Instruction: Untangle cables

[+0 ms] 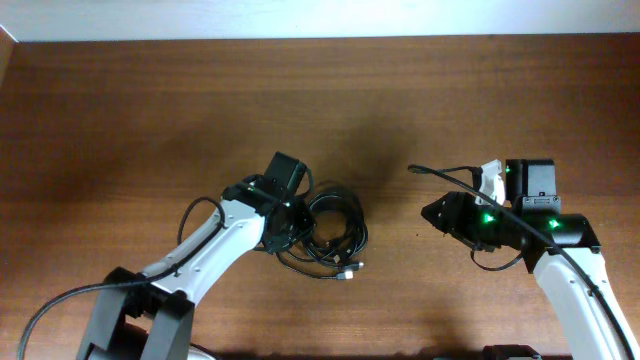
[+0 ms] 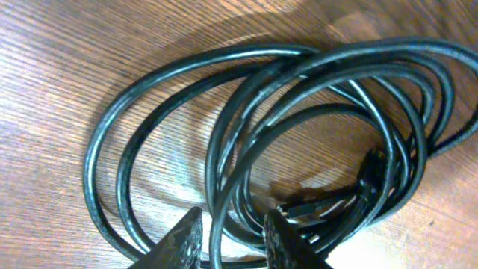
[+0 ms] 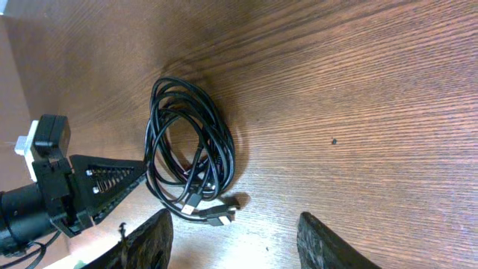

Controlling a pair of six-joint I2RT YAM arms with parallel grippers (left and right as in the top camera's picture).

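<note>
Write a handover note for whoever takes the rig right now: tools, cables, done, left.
Left tool: at the cables, fingers straddling strands at the bundle's edge; cannot tell if it is clamped.
Right tool: open, empty, apart from the bundle on its left side.
Cables: one overlapping coil on the table, with plugs at the edge nearest the robot.
Done: nothing separated yet.
Left: pull the cords apart and lay each out on its own.

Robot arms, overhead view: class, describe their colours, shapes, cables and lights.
Both the left arm and the right arm have curved white shells, black joints, small green lights and a thick black wire running alongside. The left gripper and right gripper have black, wedge-shaped fingers.
</note>
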